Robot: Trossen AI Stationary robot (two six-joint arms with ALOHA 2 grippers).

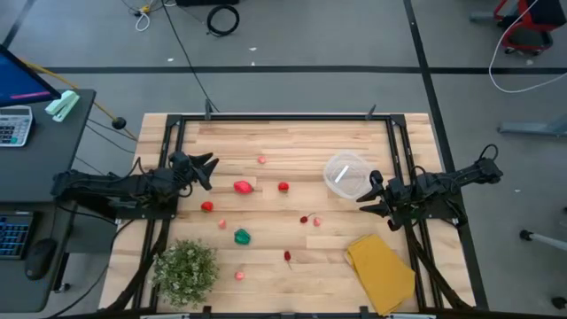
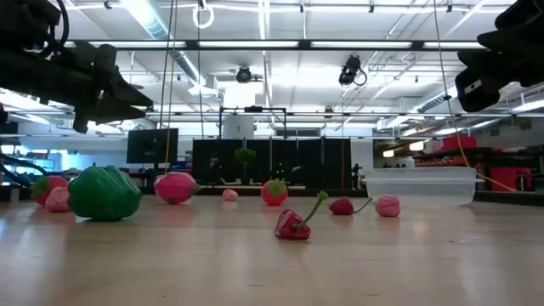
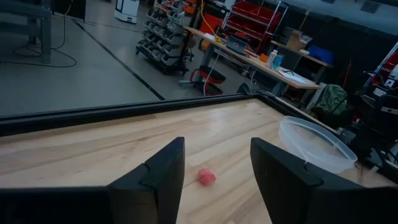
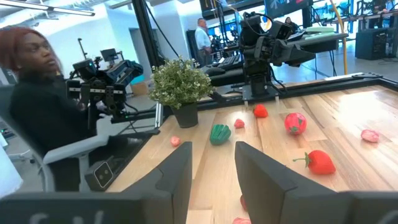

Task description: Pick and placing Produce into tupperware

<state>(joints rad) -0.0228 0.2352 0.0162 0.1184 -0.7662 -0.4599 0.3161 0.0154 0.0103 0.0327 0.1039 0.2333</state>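
Observation:
The produce lies scattered on the wooden table: a red piece (image 1: 243,187), another red one (image 1: 283,186), a green pepper (image 1: 242,237), a red chili (image 1: 287,257) and several small pink ones. The clear round tupperware (image 1: 345,173) stands toward the table's right side. My left gripper (image 1: 205,168) hovers open above the table's left side, a pink piece (image 3: 207,177) ahead of its fingers and the tupperware (image 3: 314,144) beyond. My right gripper (image 1: 372,199) is open just beside the tupperware's near rim, facing the produce (image 4: 320,162).
A bushy green potted plant (image 1: 186,268) stands at the near left corner. A folded yellow cloth (image 1: 381,266) lies at the near right. A black frame (image 1: 292,116) borders the table. A seated person (image 4: 31,93) shows beyond the table's left side in the right wrist view.

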